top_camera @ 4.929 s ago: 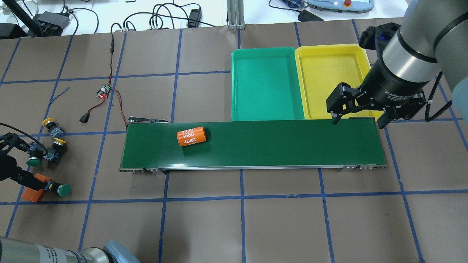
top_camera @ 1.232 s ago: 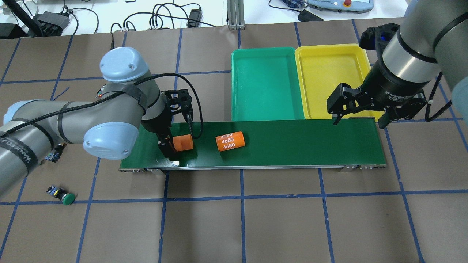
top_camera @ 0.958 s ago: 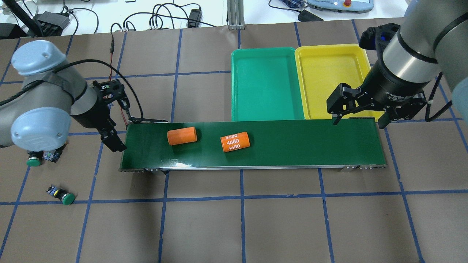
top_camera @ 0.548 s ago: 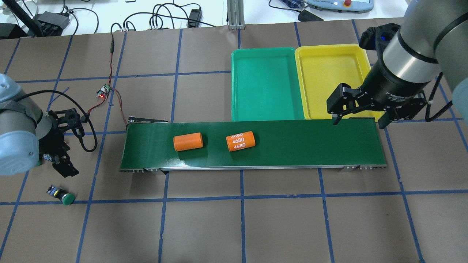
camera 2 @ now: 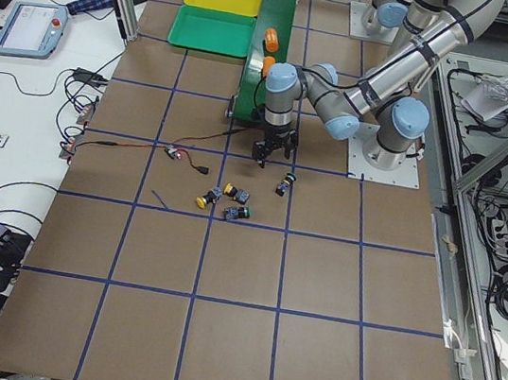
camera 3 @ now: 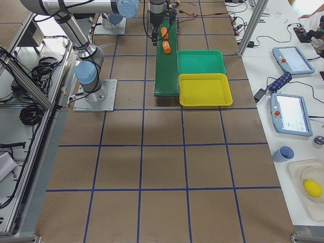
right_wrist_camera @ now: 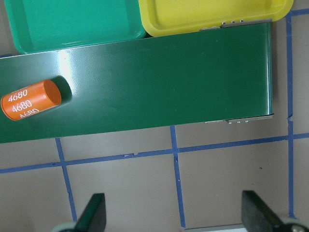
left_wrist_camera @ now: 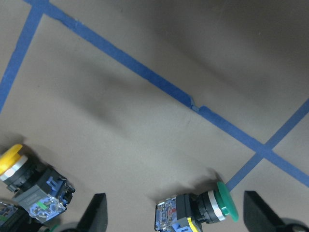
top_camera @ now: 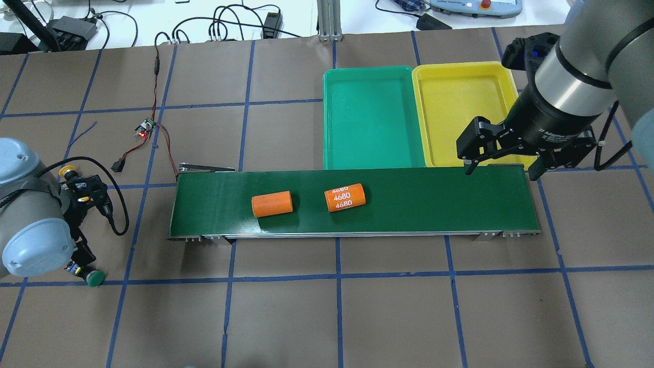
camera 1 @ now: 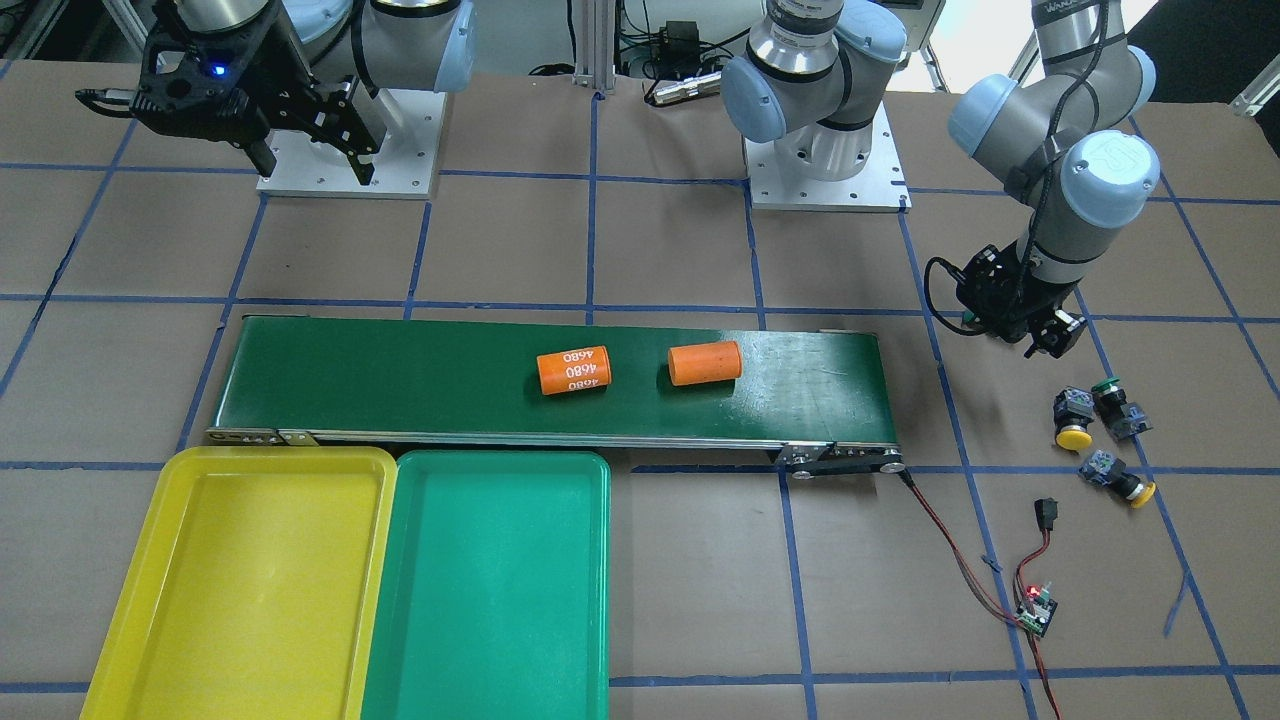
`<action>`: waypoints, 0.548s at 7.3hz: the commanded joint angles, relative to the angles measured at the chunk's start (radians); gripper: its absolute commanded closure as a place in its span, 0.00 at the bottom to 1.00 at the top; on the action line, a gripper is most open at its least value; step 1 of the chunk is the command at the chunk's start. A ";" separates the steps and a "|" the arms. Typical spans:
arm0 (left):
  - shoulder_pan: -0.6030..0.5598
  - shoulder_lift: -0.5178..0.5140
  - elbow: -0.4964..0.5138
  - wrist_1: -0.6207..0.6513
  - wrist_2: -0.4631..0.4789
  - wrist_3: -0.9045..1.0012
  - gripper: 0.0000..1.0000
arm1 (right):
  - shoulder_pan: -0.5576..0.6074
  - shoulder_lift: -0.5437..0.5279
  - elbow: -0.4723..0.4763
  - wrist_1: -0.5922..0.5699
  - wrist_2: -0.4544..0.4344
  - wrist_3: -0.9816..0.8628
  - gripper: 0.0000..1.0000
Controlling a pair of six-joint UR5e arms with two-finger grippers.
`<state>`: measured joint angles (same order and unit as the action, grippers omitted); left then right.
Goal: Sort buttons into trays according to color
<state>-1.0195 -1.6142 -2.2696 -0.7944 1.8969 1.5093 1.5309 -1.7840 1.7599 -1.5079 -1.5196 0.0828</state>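
Though tucked at the lower edge of the left wrist view, clearly there on the brown paper table cover (left_wrist_camera: 159, 96): a small push-button switch with a round green cap and a blocky black-and-blue body (left_wrist_camera: 193, 217), lying on its side at the left end of the table. Probably light, hard plastic throughout, with a smooth domed cap likely to slip and roll. Best pinched across the flat sides of the blocky body. Framed by the left gripper (left_wrist_camera: 176, 220), spread wide, holding nothing, with a finger (left_wrist_camera: 95, 217) on each side and no contact.

A little farther out, three more close together: a yellow-capped switch (camera 1: 1072, 420), a second yellow-capped switch (camera 1: 1118, 478) and another green-capped switch (camera 1: 1115, 405). To the right, a long dark-green conveyor belt (top_camera: 434, 204) bearing a plain orange cylinder (top_camera: 272, 203) and an orange cylinder printed 4680 (top_camera: 345, 197). Beyond its right half, side by side, a shallow green plastic tray (top_camera: 373, 117) and a shallow yellow plastic tray (top_camera: 460, 112), no switch yet in either. Over the belt's right end, the right gripper (top_camera: 500, 171), likewise wide open and empty.
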 commanded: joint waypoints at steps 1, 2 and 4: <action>0.007 -0.009 -0.004 0.037 0.131 0.011 0.00 | 0.000 0.000 0.000 0.000 0.001 0.000 0.00; 0.019 -0.009 -0.004 0.028 0.128 0.085 0.00 | 0.002 0.000 0.000 0.000 0.001 0.000 0.00; 0.123 -0.028 -0.011 -0.029 0.006 0.539 0.00 | 0.002 0.000 0.000 0.000 0.001 0.000 0.00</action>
<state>-0.9626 -1.6282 -2.2762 -0.7887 1.9771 1.7324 1.5322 -1.7840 1.7595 -1.5079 -1.5187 0.0828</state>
